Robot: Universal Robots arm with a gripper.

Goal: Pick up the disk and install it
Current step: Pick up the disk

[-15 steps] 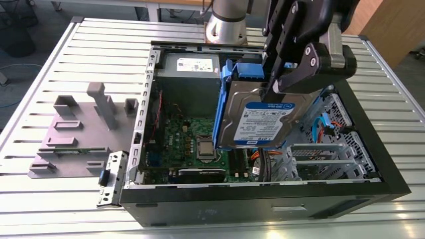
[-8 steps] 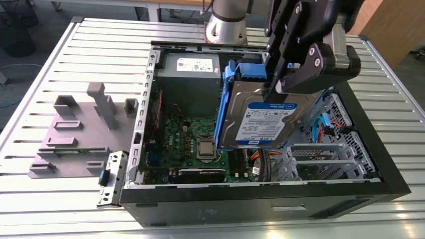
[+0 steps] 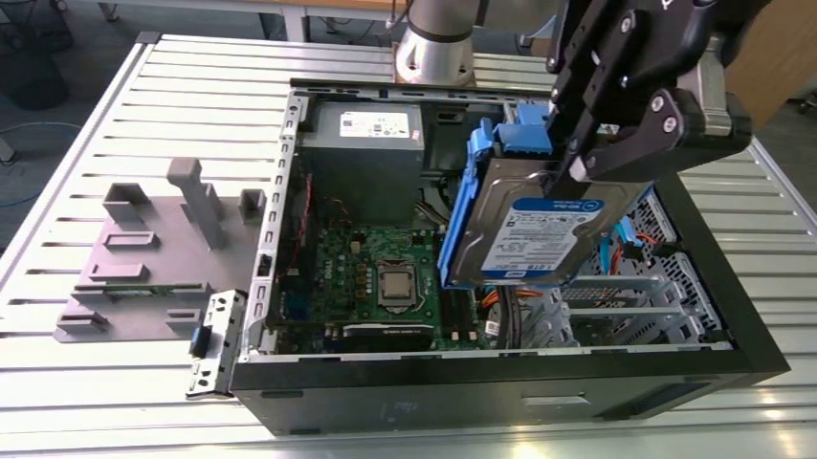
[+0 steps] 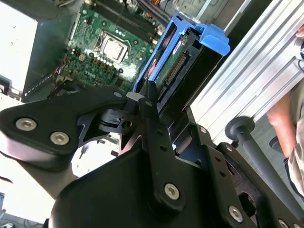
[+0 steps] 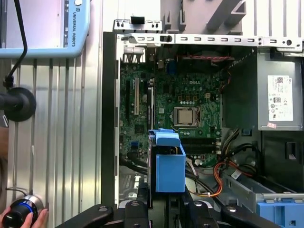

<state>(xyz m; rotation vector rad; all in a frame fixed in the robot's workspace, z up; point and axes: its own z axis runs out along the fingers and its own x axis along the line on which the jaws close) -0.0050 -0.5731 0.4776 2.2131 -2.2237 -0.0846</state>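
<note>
The disk (image 3: 537, 229), a silver drive with a white-and-blue label in a blue plastic carrier, hangs on edge above the open computer case (image 3: 511, 368). My gripper (image 3: 581, 158) is shut on its upper end. In the exterior view the disk is over the case's middle, between the motherboard (image 3: 383, 277) and the metal drive cage (image 3: 619, 306). In the second wrist view the black fingers (image 4: 149, 102) clamp the disk (image 4: 190, 42) across its flat sides. In the first wrist view the carrier's blue end (image 5: 168, 161) juts out from the gripper (image 5: 166, 202) over the motherboard (image 5: 180, 104).
A grey power supply (image 3: 364, 129) sits at the case's back. Orange cables (image 5: 218, 175) and a blue latch piece (image 5: 278, 213) lie near the cage. A grey fixture plate (image 3: 153, 239) stands on the exterior view's left. A person's hand (image 5: 23, 216) rests on a knob beside the case.
</note>
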